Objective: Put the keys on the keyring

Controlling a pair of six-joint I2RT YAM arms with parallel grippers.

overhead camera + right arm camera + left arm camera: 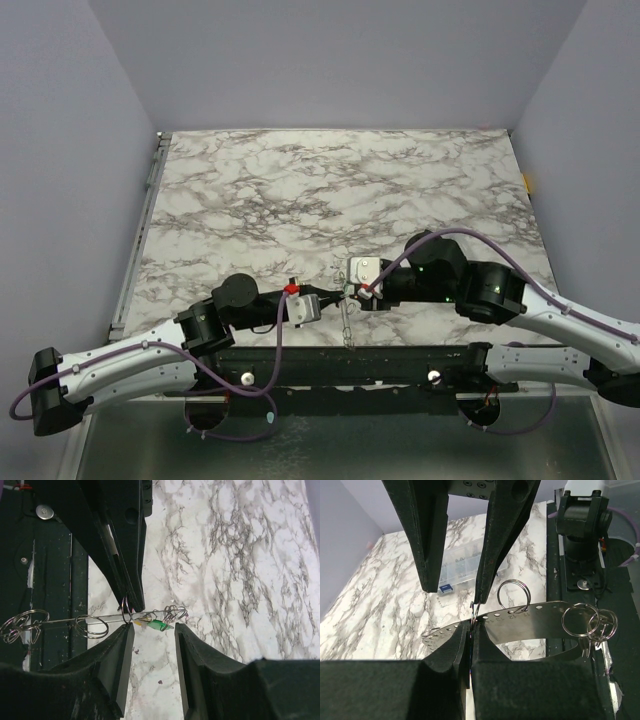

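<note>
- Keyring: a flat, perforated metal band held in the air over the middle of the worktop's near edge, with small split rings hanging on it.
- Left claw: clamped tight on the keyring.
- Right claw: jaws about half wide, gripping nothing. The green key lies between its fingers and the yellow key is just beside.
- Progress: both keys sit at the keyring's end, but I cannot tell whether they are threaded on. No blue key shows, so work likely remains.
</note>
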